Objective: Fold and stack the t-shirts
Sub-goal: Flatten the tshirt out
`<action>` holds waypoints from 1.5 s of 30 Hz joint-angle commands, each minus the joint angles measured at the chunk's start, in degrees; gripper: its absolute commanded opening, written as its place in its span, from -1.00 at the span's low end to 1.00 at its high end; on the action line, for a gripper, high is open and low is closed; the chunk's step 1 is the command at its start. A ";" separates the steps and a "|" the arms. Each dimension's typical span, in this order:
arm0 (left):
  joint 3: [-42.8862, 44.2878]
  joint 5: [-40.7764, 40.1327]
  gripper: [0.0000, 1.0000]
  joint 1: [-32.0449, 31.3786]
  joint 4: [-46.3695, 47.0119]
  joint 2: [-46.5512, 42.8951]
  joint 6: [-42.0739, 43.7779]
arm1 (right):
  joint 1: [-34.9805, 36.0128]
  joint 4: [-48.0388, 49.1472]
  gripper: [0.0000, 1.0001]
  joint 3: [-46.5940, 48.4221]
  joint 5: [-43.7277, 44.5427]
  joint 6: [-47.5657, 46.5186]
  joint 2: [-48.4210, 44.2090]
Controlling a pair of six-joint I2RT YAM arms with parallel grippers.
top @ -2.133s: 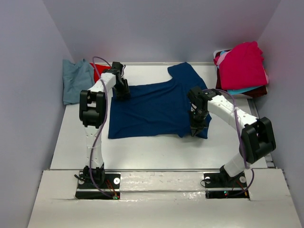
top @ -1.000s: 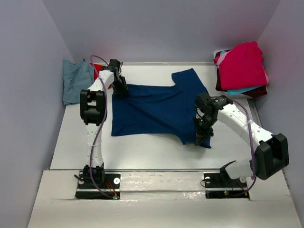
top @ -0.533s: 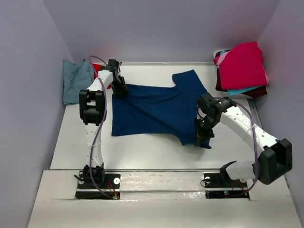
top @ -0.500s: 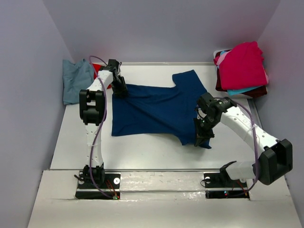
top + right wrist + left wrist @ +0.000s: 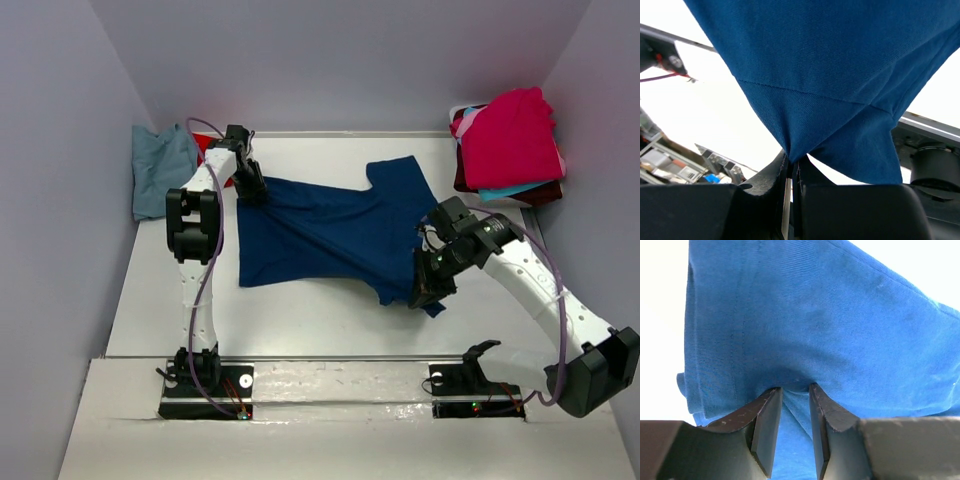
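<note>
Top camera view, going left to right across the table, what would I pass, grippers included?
Blue-grey tee → left gripper → navy tee → right gripper → tee pile.

White table (image 5: 330, 320), pale lilac walls (image 5: 340, 60)

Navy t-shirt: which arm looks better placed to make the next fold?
Right, probably. The right gripper pinches a near corner of the navy t-shirt, lifted off the table, free to carry across. The left gripper holds the far-left corner.
</note>
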 commanded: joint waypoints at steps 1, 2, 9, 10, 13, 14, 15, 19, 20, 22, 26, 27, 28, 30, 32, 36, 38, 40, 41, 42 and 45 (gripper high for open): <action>-2.27 -4.65 -0.18 1.83 0.37 3.04 1.31 | -0.20 -11.85 -0.86 0.00 -4.91 0.83 -3.19; -2.27 -4.65 -0.18 1.83 0.37 3.13 1.31 | -0.20 -11.85 -0.86 0.17 -4.92 0.83 -3.54; -2.27 -4.39 -0.20 2.35 0.46 3.13 1.31 | -0.20 -11.76 -0.86 2.62 -11.51 1.26 -6.18; -2.27 -4.47 -0.20 2.35 0.46 3.13 1.23 | -0.20 -11.76 -0.86 3.16 -13.08 1.44 -6.53; -2.36 -4.30 -0.20 2.35 0.55 3.22 1.31 | -0.20 -11.76 -0.86 5.00 -15.11 2.23 -7.23; -2.27 -4.21 -0.20 2.35 0.55 3.30 1.31 | -0.20 -11.76 -0.86 6.23 -16.25 2.49 -7.50; -2.27 -4.21 -0.20 2.35 0.55 3.39 1.31 | -0.20 -11.76 -0.86 6.93 -16.78 3.02 -7.59; -2.27 -4.12 -0.20 2.35 0.55 3.57 1.31 | -0.20 -11.67 -0.86 11.24 -19.25 3.90 -7.76; -2.36 -3.95 -0.20 2.35 0.55 3.57 1.23 | -0.20 -11.76 -0.86 12.29 -20.29 3.99 -7.67; -2.36 -3.95 -0.20 2.35 0.55 3.65 1.23 | -0.20 -11.67 -0.86 15.28 -21.62 4.16 -7.50; -2.45 -4.03 -0.20 2.88 0.55 3.74 1.40 | -0.20 -11.58 -0.86 20.99 -24.60 4.87 -6.88; -2.45 -4.03 -0.20 2.88 0.55 3.74 1.31 | -0.20 -11.58 -0.86 23.53 -24.96 5.22 -6.71; -2.53 -4.03 -0.20 2.88 0.55 3.83 1.31 | -0.20 -11.58 -0.86 24.86 -25.48 5.22 -6.27; -2.62 -4.03 -0.20 2.88 0.55 3.83 1.49 | -0.20 -11.67 -0.86 27.32 -26.45 5.31 -5.83; -2.71 -3.95 -0.19 2.88 0.55 3.92 1.49 | -0.20 -11.58 -0.86 30.31 -27.60 5.22 -5.22; -2.80 -3.95 -0.20 2.88 0.55 3.92 1.58 | -0.20 -11.67 -0.86 33.30 -30.49 4.87 -4.86; -2.80 -3.86 -0.20 2.88 0.55 3.92 1.49 | -0.20 -11.15 -0.85 35.14 -31.46 5.04 -4.69; -2.89 -3.86 -0.20 2.88 0.63 4.01 1.58 | -0.20 -11.32 -0.84 37.16 -31.64 4.96 -4.16; -2.89 -3.77 -0.20 2.88 0.63 4.01 1.58 | -0.20 -11.15 -0.84 37.61 -31.56 5.04 -3.98; -2.89 -3.60 -0.20 2.88 0.63 4.09 1.58 | -0.20 -10.97 -0.83 38.05 -31.21 5.13 -3.46; -2.89 -3.51 -0.20 2.88 0.63 4.01 1.66 | -0.20 -11.58 -0.83 37.53 -30.24 4.43 -2.67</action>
